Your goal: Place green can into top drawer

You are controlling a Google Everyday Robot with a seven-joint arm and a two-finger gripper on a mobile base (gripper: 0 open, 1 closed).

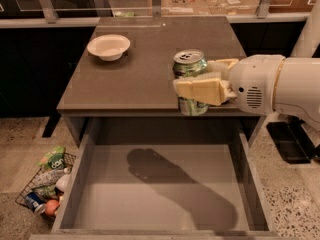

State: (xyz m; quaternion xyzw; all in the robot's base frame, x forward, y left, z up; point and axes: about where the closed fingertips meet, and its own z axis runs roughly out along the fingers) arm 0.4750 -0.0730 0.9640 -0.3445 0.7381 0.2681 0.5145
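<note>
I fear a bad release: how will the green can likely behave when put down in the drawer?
The claw, over the front edge of the table, is shut on the upright green can. Being taller than wide, it may tip if released tilted. Its round side would probably roll on the flat floor of the top drawer.

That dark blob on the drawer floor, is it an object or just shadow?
Camera view: just a shadow, soft-edged and arm-shaped, lying on the top drawer floor, thrown by the arm and the claw shut on the green can held above.
</note>
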